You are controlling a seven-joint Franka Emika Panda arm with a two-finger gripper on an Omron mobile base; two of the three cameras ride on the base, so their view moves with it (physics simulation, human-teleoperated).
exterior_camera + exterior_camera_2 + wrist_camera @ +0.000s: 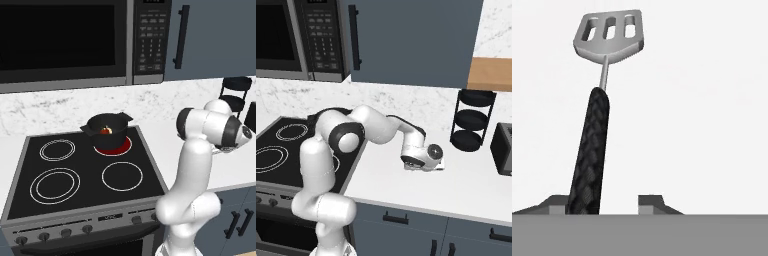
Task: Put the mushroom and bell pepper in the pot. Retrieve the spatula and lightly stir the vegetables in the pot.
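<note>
Hand view: spatula point(594, 135) lies flat on the white counter point(702, 100), slotted grey head point(610, 36) far from the camera, thin metal neck, black textured handle running down between the two fingertips point(651, 202). Handle sits close against one tip, with a visible gap to the other, so the jaws stand apart around the handle, not clamped on it as far as I can tell. Gripper point(604, 205) is low over the counter, looking along the utensil. Right base view: arm reaches right from the stove, hand point(423, 156) down at the countertop point(421, 185) just right of the cooktop point(286, 150); fingers hidden under the wrist there. Black three-tier rack point(472, 120) stands near the wall beyond the hand, dark toaster point(503, 147) at the right edge. Left base view: black pot point(107, 131) sits on the rear right burner point(114, 146), which glows red. Inside it, red-orange bell pepper point(106, 131) piece shows; a pale speck beside it may be the mushroom, too small to be sure. Pot and spatula are well apart, with the stove edge between them. Microwave point(65, 40) hangs above the stove.
</note>
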